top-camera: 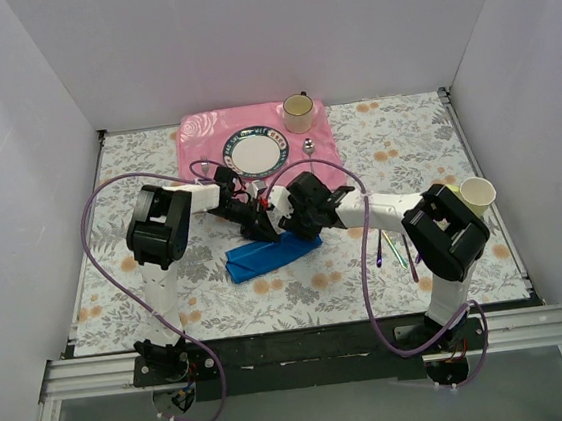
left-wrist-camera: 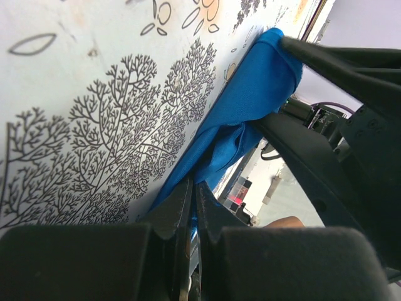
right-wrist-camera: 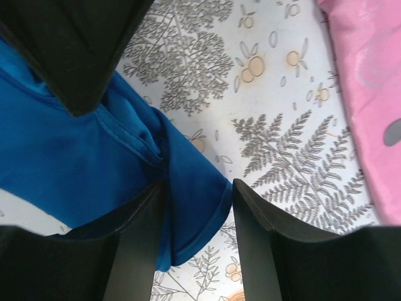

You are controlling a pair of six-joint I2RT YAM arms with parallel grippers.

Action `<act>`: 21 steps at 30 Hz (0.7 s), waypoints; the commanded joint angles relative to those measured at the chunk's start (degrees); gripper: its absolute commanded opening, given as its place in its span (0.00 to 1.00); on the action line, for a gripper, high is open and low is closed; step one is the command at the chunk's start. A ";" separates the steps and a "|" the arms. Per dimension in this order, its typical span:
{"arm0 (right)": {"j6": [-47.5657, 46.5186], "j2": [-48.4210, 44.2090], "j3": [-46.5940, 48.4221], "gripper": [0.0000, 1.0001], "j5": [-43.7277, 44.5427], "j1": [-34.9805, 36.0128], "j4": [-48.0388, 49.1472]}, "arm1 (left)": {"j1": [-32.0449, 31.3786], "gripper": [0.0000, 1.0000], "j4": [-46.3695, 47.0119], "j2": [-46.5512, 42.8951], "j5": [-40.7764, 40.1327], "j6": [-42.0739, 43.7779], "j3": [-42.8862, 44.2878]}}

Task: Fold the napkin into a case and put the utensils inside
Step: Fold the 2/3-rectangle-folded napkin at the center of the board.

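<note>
Napkin (top-camera: 271,257): blue cloth, folded to a narrow strip, lying flat on the tabletop (top-camera: 405,147) about midway between the left and right edges and nearer the near edge than the far one. The strip sits askew, its right end angled toward the far edge.

Left claw (left-wrist-camera: 193,188): narrowed to nothing, fingertips pinched on one edge of the napkin. Blue cloth runs straight into the closed tips.

Right claw (right-wrist-camera: 199,185): fingers stand apart, straddling a corner of the napkin at its other end. The cloth lies in the gap and the right-hand finger is clear of it. Cannot tell whether the other finger touches the cloth.

Utensils (top-camera: 395,250): iridescent pieces loose on the tabletop, well right of the napkin, beside the right arm and toward the near right corner.

Pink placemat (top-camera: 203,138): at the middle of the far edge, carrying a plate (top-camera: 257,153), a cream mug (top-camera: 299,113) and a silver spoon (top-camera: 310,149).

Paper cup (top-camera: 478,193): close to the right edge.
</note>
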 commanded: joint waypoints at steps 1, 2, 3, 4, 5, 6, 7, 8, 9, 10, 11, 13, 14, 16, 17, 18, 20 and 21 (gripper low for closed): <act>-2.08 0.45 -1.62 0.54 5.94 0.93 4.38 | 0.15 0.00 0.17 0.69 -7.01 1.57 -1.52; -2.35 0.45 -2.24 0.49 7.17 1.10 5.86 | 0.06 0.00 0.26 0.69 -7.01 1.66 -1.52; -2.61 0.28 -3.29 0.46 9.88 1.45 6.75 | 0.15 0.00 0.26 0.69 -7.09 1.57 -1.52; -3.40 -0.07 -3.99 0.45 10.95 1.54 7.80 | 0.15 0.00 0.17 0.69 -7.10 1.57 -1.52; -3.67 -0.34 -4.61 0.41 11.92 2.07 9.38 | 0.15 0.00 0.26 0.78 -7.10 1.48 -1.61; -3.93 -0.52 -5.83 0.38 13.58 2.16 10.26 | 0.24 0.00 0.26 0.87 -7.01 1.40 -1.61; -4.45 -0.95 -6.37 0.36 14.21 2.42 10.88 | 0.32 0.00 0.17 0.87 -7.01 1.40 -1.61; -4.72 -1.04 -6.81 0.32 14.73 2.77 11.24 | 0.32 0.00 0.17 0.95 -7.01 1.40 -1.52; -5.07 -1.31 -7.34 0.30 15.87 2.95 11.85 | 0.41 0.00 0.08 1.04 -7.01 1.31 -1.52; -5.34 -1.66 -8.30 0.27 16.23 3.21 13.60 | 0.41 0.00 0.17 0.96 -7.01 1.31 -1.52; -5.77 -1.66 -8.66 0.24 16.58 3.65 14.22 | 0.41 0.00 0.08 1.13 -7.09 1.31 -1.52; -6.22 -1.84 -9.53 0.22 18.16 4.09 15.63 | 0.41 0.00 0.08 1.22 -7.01 1.31 -1.52; -6.48 -1.66 -9.71 0.17 18.69 4.27 16.07 | 0.41 0.00 0.08 1.22 -7.01 1.22 -1.44; -6.48 -1.22 -9.98 0.15 20.01 4.45 16.86 | 0.50 0.00 -0.01 1.31 -7.01 1.22 -1.44; -6.48 -1.22 -10.24 0.15 20.19 4.62 16.95 | 0.50 0.00 -0.01 1.31 -7.09 1.31 -1.52; -6.57 -1.31 -10.59 0.14 20.28 4.80 17.30 | 0.50 0.00 -0.09 1.22 -7.01 1.31 -1.44; -6.57 -1.40 -11.38 0.13 19.93 5.06 17.83 | 0.68 0.00 0.17 0.43 -6.40 1.31 -1.26; -6.92 -1.48 -11.65 0.13 20.01 5.15 18.09 | 0.68 0.00 0.43 -0.18 -5.09 1.40 -1.26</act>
